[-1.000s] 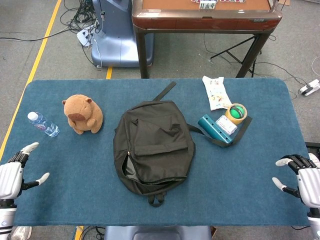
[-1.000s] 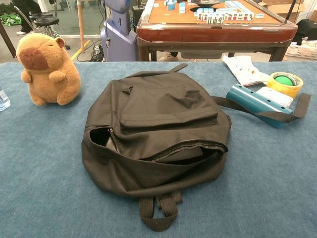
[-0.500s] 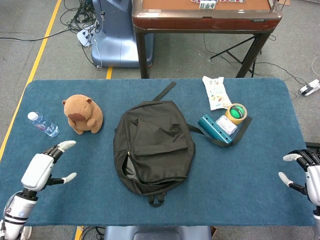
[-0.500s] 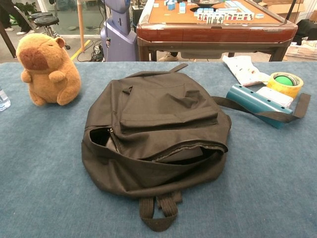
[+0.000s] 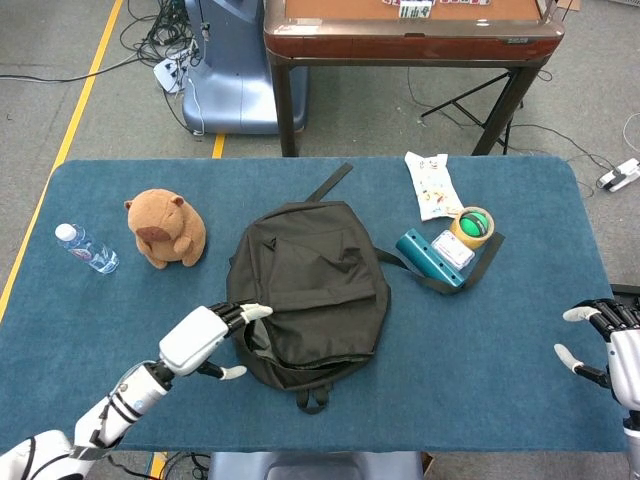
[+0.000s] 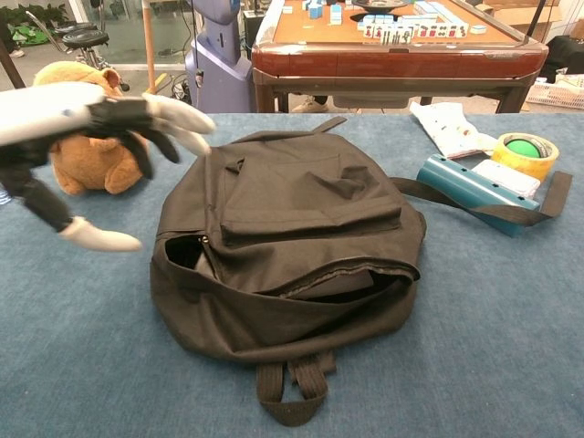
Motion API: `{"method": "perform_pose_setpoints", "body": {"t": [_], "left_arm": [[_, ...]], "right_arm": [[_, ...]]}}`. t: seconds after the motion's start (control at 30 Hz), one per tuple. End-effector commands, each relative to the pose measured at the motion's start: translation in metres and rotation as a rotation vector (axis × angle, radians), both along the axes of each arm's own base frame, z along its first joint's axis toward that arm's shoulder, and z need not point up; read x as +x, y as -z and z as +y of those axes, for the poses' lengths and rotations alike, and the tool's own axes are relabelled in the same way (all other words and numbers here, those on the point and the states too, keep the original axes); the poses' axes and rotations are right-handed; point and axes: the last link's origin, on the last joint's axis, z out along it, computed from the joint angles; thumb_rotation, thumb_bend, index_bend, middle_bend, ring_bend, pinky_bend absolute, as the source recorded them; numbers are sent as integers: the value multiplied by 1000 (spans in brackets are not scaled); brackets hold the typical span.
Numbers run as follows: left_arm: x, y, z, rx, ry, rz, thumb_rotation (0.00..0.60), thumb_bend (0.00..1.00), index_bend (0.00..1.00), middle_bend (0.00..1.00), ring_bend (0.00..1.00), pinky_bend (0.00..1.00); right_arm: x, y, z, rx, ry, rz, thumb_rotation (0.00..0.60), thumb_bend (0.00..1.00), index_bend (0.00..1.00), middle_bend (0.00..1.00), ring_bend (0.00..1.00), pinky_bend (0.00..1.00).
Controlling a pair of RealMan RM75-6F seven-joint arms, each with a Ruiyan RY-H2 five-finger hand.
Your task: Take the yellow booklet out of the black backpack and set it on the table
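The left hand [image 5: 205, 338] is hovering over the bench [image 5: 120, 330] at the left flank of the black backpack [image 5: 310, 290], its arm reaching in from the near left corner. Its fingers [image 6: 173, 114] are spreading wide apart and holding nothing; in the chest view the hand [image 6: 87, 137] is passing in front of the plush capybara [image 5: 165, 230], with the thumb pointing down toward the bench cloth.

Left of the backpack, a clear water bottle [image 5: 87, 249] is lying on its side near the bench's left edge, and the brown, fuzzy, rounded capybara is sitting upright between the bottle and the backpack.

The backpack is lying flat at mid-bench, soft black fabric creased across its front pocket, its main zipper gaping toward the near edge [image 6: 301, 283]. The yellow booklet is not showing in either view; the opening is dark inside. A webbing loop [image 6: 292, 392] is lying at the backpack's near end.

Right of the backpack, a teal cylinder [image 5: 425, 257] is resting under a black strap, touching a white box, with a yellow tape roll [image 5: 473, 227] and a printed white pouch [image 5: 432, 185] just beyond.

Open blue cloth is lying between the backpack and the bench's right edge. The right hand [image 5: 615, 345] is hanging at that edge, fingers apart and holding nothing.
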Motion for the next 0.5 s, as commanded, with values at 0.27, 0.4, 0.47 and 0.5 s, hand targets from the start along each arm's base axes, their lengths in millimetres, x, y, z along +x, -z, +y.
{"method": "perform_pose_setpoints", "body": {"t": [0.27,0.4,0.47,0.5], "left_arm": [[43,43,15,-60,42,26,600,180,140,215,242,300],[58,59,16,-71,67,29,600,179,140,215,242,300],[67,66,16,-70,84,35,600,180,140,216,242,300],[72,70,17,-69,92,35,600,180,140,216,242,300]], "right_arm": [[-4,0,1,2,14,-1,600,139,428,376,269,322],[-5,-1,0,1,19,0,600,139,428,376,269,322],[-6,-1,0,0,22,3,600,139,428,376,269,322],[-6,-1,0,0,24,4,600,139,428,376,269,322]]}}
